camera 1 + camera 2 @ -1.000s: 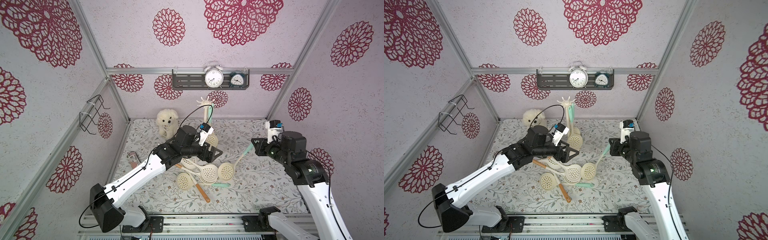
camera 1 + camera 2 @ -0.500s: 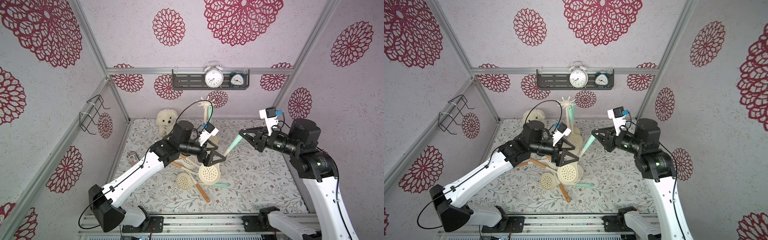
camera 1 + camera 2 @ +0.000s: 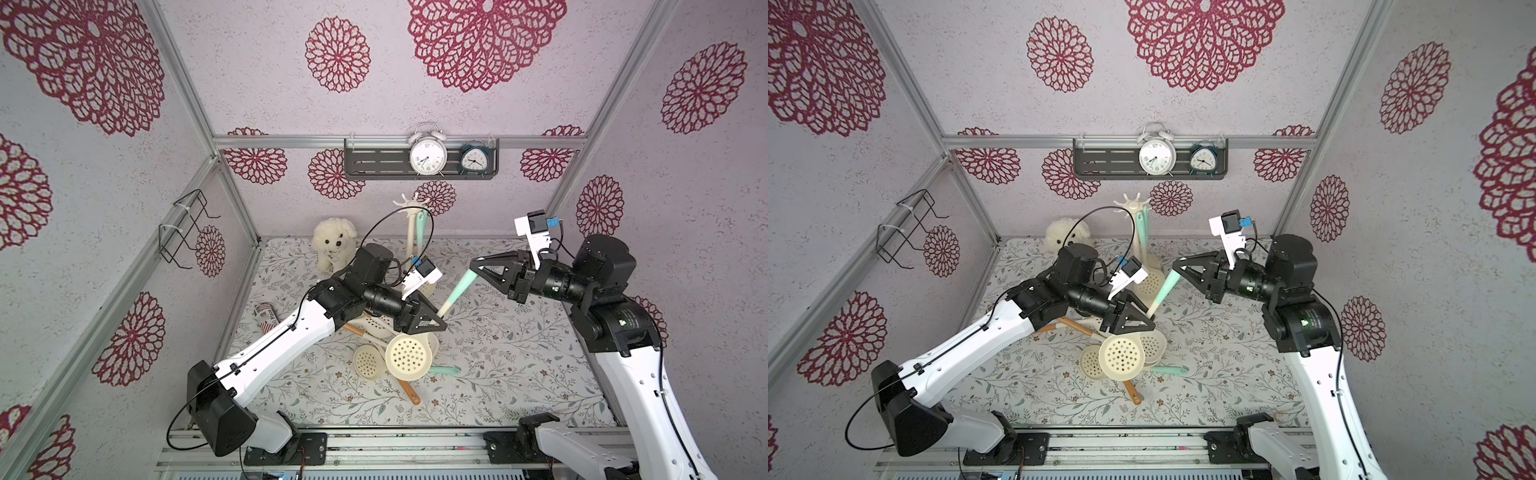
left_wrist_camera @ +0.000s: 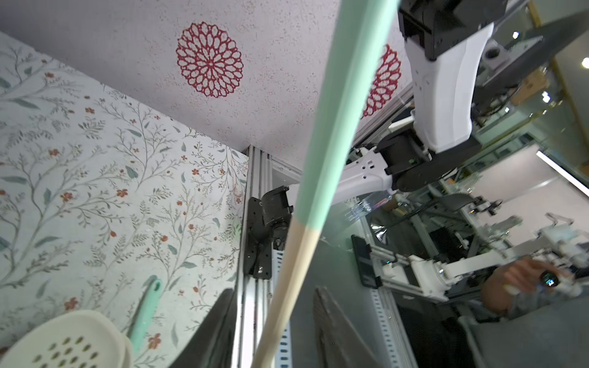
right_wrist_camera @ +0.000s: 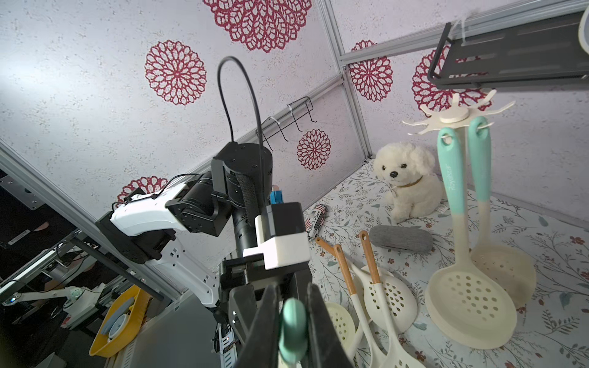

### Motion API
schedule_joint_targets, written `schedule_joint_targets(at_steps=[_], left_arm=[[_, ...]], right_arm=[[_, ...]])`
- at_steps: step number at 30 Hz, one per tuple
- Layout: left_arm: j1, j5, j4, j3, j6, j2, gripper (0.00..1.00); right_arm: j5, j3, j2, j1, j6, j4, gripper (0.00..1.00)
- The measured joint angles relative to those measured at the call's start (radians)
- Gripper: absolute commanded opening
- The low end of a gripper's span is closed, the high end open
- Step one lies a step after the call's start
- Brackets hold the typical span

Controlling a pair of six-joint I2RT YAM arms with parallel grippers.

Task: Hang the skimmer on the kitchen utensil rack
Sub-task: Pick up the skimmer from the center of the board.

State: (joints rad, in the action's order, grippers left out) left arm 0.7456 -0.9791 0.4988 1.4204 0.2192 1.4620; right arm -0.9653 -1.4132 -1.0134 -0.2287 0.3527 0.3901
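Floral-print surface (image 3: pixel 519 357), red-rosette walls (image 3: pixel 249 104). Mint-and-cream perforated plastic skimmer (image 3: pixel 456 291) aloft at frame centre in both top views, bowl above pile of other cream skimmers (image 3: pixel 368 360). Right gripper (image 3: pixel 473 271) clenched on mint handle tip. Left gripper (image 3: pixel 440 323) straddles cream shaft near bowl; cannot tell if it bites. Cream pole-stand utensil rack with star-shaped hook crown (image 3: pixel 410 232) upper centre, apart, two mint-handled skimmers (image 5: pixel 452 178) hung there. Risks: right gripper likely covers hanging hole, blocking hook; loose left hold lets bowl swing into pile; approach could knock hung skimmers, tip rack.
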Motion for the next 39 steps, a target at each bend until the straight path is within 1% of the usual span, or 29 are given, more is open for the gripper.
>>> schedule_joint_targets(at_steps=[3, 4, 5, 6, 7, 8, 9, 10, 11, 14, 17, 20, 23, 26, 29, 31, 32, 35, 36, 39], left_arm=[[-0.001, 0.0, 0.001, -0.001, -0.019, -0.001, 0.08], [0.0, -0.014, -0.008, -0.002, -0.048, -0.003, 0.03], [0.003, -0.011, -0.01, -0.002, -0.051, -0.008, 0.0], [0.005, -0.001, -0.004, -0.002, -0.05, -0.015, 0.0], [0.001, 0.015, 0.001, -0.003, -0.051, -0.018, 0.0], [-0.002, 0.028, 0.002, -0.003, -0.054, -0.02, 0.0], [-0.002, 0.057, 0.002, -0.004, -0.052, -0.024, 0.0], [-0.003, 0.107, 0.006, -0.005, -0.048, -0.031, 0.0], [-0.006, 0.148, 0.012, -0.005, -0.047, -0.037, 0.0], [-0.011, 0.333, 0.024, -0.005, -0.035, -0.056, 0.0], [-0.011, 0.538, 0.037, -0.006, -0.018, -0.076, 0.0], [-0.007, 0.707, 0.029, -0.018, 0.003, -0.097, 0.0], [-0.004, 0.812, 0.01, -0.036, 0.023, -0.122, 0.0], [0.002, 0.871, -0.008, -0.044, 0.041, -0.135, 0.0], [0.009, 0.904, -0.024, -0.047, 0.055, -0.136, 0.0], [0.013, 0.916, -0.034, -0.052, 0.063, -0.136, 0.0], [0.015, 0.922, -0.04, -0.056, 0.066, -0.136, 0.0], [0.019, 0.929, -0.049, -0.067, 0.075, -0.136, 0.0], [0.02, 0.93, -0.054, -0.073, 0.08, -0.138, 0.0], [0.021, 0.932, -0.062, -0.084, 0.087, -0.145, 0.0]], right_arm=[[0.009, 0.0, 0.0, 0.0, -0.001, -0.004, 0.0], [0.023, 0.0, -0.003, 0.0, 0.0, -0.003, 0.0], [0.026, 0.0, -0.008, 0.003, 0.002, 0.0, 0.0], [0.029, 0.0, -0.014, 0.003, 0.006, -0.003, 0.01], [0.04, 0.0, -0.016, 0.003, 0.007, -0.006, 0.21], [0.055, 0.0, -0.016, 0.002, 0.01, -0.005, 0.46], [0.086, 0.006, -0.012, 0.002, 0.013, -0.01, 0.77], [0.117, 0.019, -0.002, 0.001, 0.016, -0.02, 0.94], [0.149, 0.037, 0.01, 0.001, 0.025, -0.032, 0.99], [0.262, 0.119, 0.064, -0.002, 0.068, -0.084, 0.99], [0.412, 0.197, 0.117, -0.045, 0.127, -0.132, 0.97], [0.576, 0.264, 0.159, -0.137, 0.174, -0.172, 0.95], [0.719, 0.31, 0.175, -0.26, 0.19, -0.22, 0.91], [0.818, 0.328, 0.148, -0.373, 0.189, -0.284, 0.9], [0.91, 0.322, 0.078, -0.487, 0.167, -0.355, 0.89], [0.951, 0.31, 0.021, -0.551, 0.141, -0.389, 0.87], [0.97, 0.304, -0.009, -0.575, 0.127, -0.404, 0.84], [0.999, 0.299, -0.066, -0.612, 0.093, -0.451, 0.69], [1.012, 0.299, -0.077, -0.613, 0.085, -0.464, 0.66], [1.031, 0.297, -0.105, -0.614, 0.074, -0.513, 0.61]])
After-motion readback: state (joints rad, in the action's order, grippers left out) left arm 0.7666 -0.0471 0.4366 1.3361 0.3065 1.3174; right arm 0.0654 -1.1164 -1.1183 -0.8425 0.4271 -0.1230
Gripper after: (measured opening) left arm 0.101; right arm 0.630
